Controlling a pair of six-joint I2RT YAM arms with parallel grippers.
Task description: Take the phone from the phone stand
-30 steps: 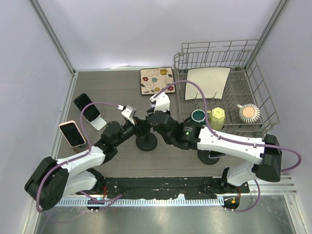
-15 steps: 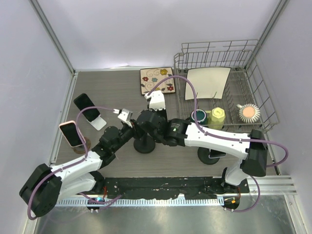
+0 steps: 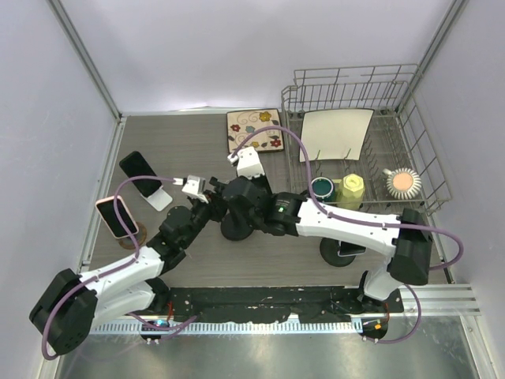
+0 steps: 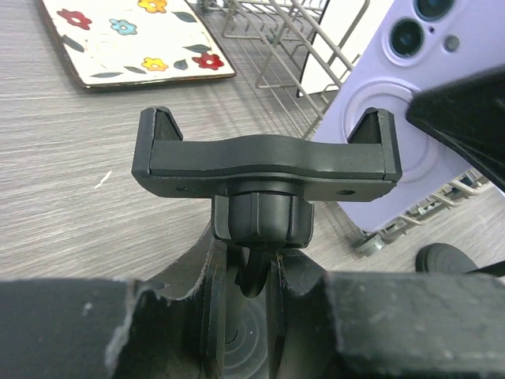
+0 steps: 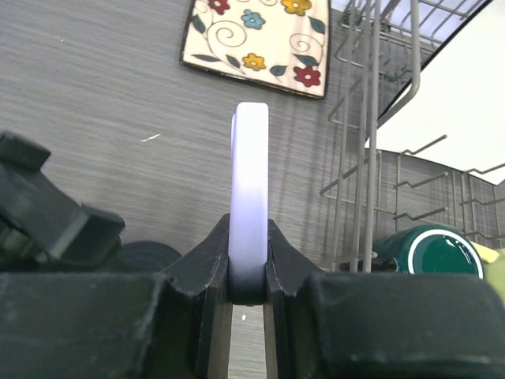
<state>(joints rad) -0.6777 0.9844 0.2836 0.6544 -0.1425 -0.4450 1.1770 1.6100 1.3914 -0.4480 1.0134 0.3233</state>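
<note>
You are working over a grey wood-grain table (image 3: 189, 146), boxed in by pale walls (image 3: 47, 118) on the left, rear and right. Your right jaws are pinching the lavender phone (image 5: 249, 181) by one edge, and it is showing upright and edge-on in the right wrist view. From the left wrist view, that phone is sitting beyond and to the right of the phone stand (image 4: 268, 162), not lying between the cradle's two prongs; whether it is touching the right prong you cannot tell. Your left jaws are standing narrow, closing on the stand's neck just under the cradle. The stand's round base is resting mid-table.

Room is running tight to the right, where the wire dish rack (image 3: 418, 134) is filling the rear corner. A floral tile (image 3: 254, 129) is lying at the rear edge, just behind both wrists. On the left, a black phone (image 3: 136, 167) and a pink phone (image 3: 116, 215) are leaning on their own stands near the wall. Bare table is lying open between those and the arms, and in front of the stand's base.
</note>
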